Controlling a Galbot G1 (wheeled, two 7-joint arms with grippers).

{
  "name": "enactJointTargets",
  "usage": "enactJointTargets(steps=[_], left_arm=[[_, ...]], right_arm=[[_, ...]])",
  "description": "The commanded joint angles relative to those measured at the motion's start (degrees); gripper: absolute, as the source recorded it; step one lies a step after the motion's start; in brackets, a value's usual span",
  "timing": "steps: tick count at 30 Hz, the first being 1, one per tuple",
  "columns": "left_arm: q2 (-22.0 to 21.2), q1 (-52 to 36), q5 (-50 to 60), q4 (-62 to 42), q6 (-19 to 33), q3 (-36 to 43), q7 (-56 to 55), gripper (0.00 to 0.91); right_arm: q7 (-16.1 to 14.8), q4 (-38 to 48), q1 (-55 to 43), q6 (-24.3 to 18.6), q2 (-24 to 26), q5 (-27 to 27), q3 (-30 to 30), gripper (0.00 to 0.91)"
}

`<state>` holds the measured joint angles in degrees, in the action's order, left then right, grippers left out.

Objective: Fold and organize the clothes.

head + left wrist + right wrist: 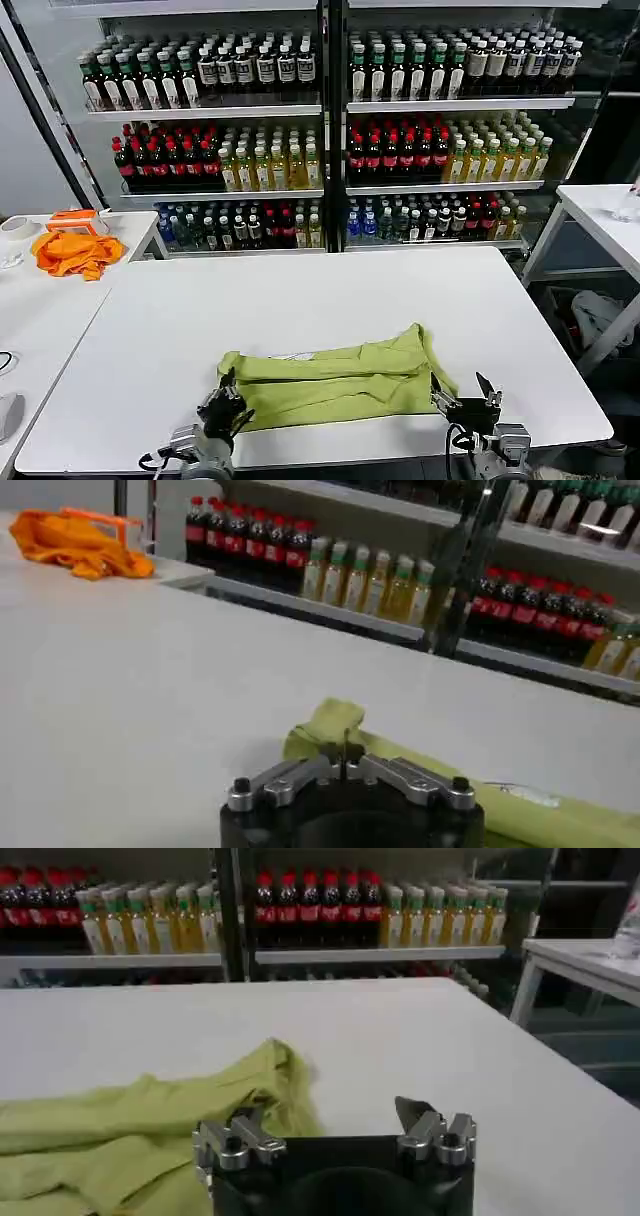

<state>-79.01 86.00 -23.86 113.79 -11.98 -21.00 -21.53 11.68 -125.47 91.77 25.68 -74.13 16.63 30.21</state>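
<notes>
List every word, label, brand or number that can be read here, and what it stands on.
No text can be read.
Bottles on the shelves: labels too small and blurred.
T-shirt: small white label, nothing legible on it.
Orange cloth: no print shows.

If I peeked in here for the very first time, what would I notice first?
Probably the yellow-green T-shirt, lying folded into a long strip near the front edge of the white table. The left tool sits shut at its left end, and the right tool is open just off its right end. Behind them, shelves of bottles fill the back, and an orange cloth lies on the side table to the left.
</notes>
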Motion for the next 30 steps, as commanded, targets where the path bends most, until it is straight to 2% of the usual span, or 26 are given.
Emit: enactJointTargets(steps=[1, 12, 16, 17, 18, 19, 25, 30], left_arm=[[8.2, 0.2, -4.2, -1.3, -0.4, -5.8, 0.3, 0.02], [15.7, -2.0, -7.0, -4.9, -2.2, -11.9, 1.9, 0.02], [17.2, -2.1, -6.8, -5.8, -2.8, -12.7, 2.3, 0.02], [17.1, -1.9, -6.8, -5.6, -3.0, -12.6, 2.3, 0.121], [16.5, -1.4, -6.6, -4.7, -3.5, -12.5, 2.1, 0.635], [15.6, -0.8, -6.5, -4.0, -3.8, -12.3, 2.0, 0.907], [9.6, 2.1, -1.8, 0.0, -3.6, -9.0, 0.2, 0.907], [6.8, 2.4, 1.6, 0.3, -2.1, -6.5, -0.9, 0.907]], right_arm=[[0.0, 0.0, 0.0, 0.0, 0.2, 0.1, 0.0, 0.907], [0.0, 0.4, -0.6, 0.0, 0.2, 0.0, -0.9, 0.907], [0.0, 0.4, -1.0, 0.1, 0.1, 0.0, -1.3, 0.907], [0.0, 0.5, -1.0, 0.1, 0.1, -0.1, -1.4, 0.907], [0.0, 0.5, -1.0, 0.1, 0.0, -0.1, -1.7, 0.907], [0.0, 0.6, -1.0, 0.1, -0.1, -0.2, -1.8, 0.907], [-0.1, 0.8, -0.7, 0.0, -0.3, -0.6, -2.0, 0.907], [-0.1, 0.8, -0.5, 0.0, -0.3, -0.7, -2.0, 0.907]])
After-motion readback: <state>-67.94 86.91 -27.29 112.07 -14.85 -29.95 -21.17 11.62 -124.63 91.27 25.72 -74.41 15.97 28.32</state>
